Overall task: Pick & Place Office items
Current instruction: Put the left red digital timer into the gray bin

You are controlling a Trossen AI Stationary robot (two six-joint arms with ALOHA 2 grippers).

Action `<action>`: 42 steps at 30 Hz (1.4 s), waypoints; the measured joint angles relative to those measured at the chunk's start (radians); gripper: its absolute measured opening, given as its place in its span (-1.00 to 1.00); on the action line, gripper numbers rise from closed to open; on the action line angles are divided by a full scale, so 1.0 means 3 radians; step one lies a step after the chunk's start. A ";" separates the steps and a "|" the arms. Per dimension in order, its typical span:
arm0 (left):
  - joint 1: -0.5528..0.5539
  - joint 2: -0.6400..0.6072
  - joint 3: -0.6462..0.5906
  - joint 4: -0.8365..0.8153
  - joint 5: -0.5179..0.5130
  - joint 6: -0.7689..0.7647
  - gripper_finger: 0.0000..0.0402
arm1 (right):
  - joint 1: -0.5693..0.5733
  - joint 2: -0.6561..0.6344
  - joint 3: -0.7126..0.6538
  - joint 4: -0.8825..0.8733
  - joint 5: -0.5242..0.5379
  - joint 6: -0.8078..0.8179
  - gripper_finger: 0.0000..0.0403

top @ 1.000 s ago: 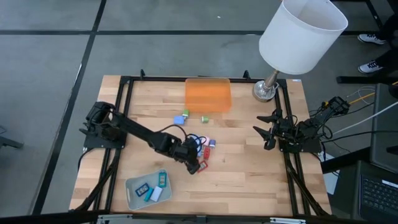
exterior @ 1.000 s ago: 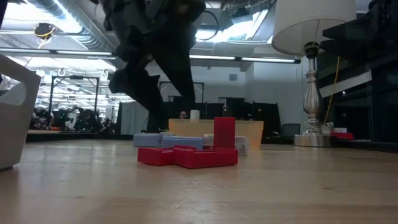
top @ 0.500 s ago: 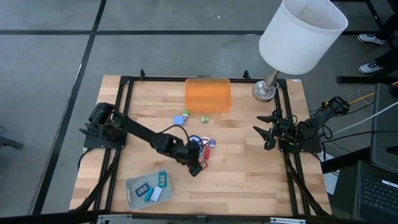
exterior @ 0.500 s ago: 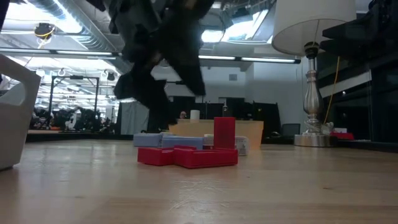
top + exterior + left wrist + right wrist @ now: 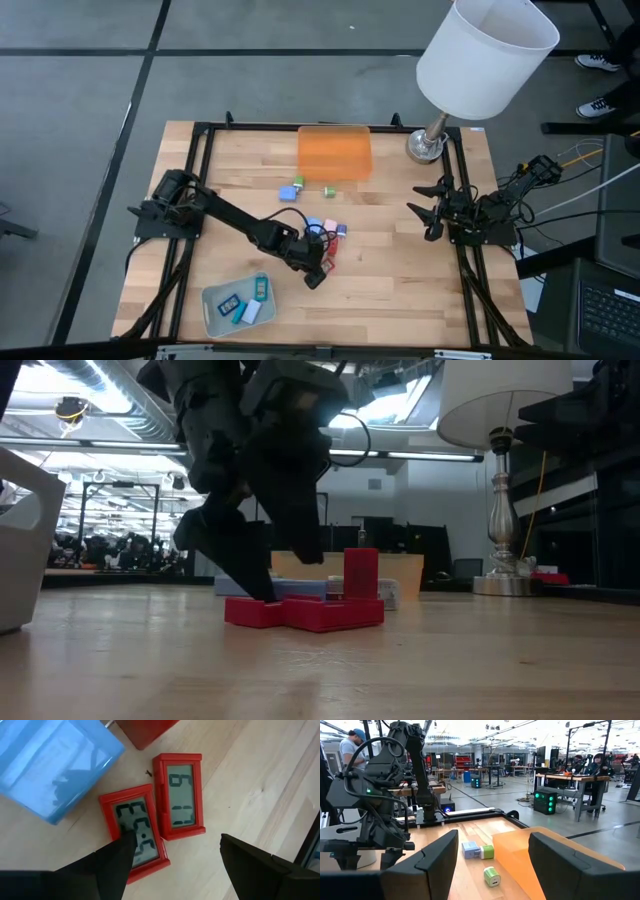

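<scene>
The left gripper [image 5: 316, 270] is down on the surface [image 5: 400, 280] at the near edge of the cluster of office items [image 5: 325, 236], fingers spread wide around two flat red clocks [image 5: 152, 837] lying side by side. The right gripper [image 5: 428, 212] waits open at the right.

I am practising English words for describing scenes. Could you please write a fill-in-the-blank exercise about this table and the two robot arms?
1. The left gripper hangs open over two small ____ clocks.
2. The orange tray stands beside the base of a ____.
3. The grey-green tray holds items near the table's ____ edge.
4. The right gripper waits with its fingers ____.

Missing words: red; lamp; front; open
</scene>
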State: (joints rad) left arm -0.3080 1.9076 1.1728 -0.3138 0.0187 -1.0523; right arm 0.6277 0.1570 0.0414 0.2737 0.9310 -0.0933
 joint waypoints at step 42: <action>-0.0021 -0.0210 -0.0014 -0.0446 -0.0229 0.0053 0.43 | 0.0000 0.0000 -0.0001 -0.0029 -0.0013 0.0023 0.20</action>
State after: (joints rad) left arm -0.3144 1.8446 1.1687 -0.4477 -0.0500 -1.0363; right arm 0.6277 0.1570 0.0410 0.2649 0.9272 -0.0864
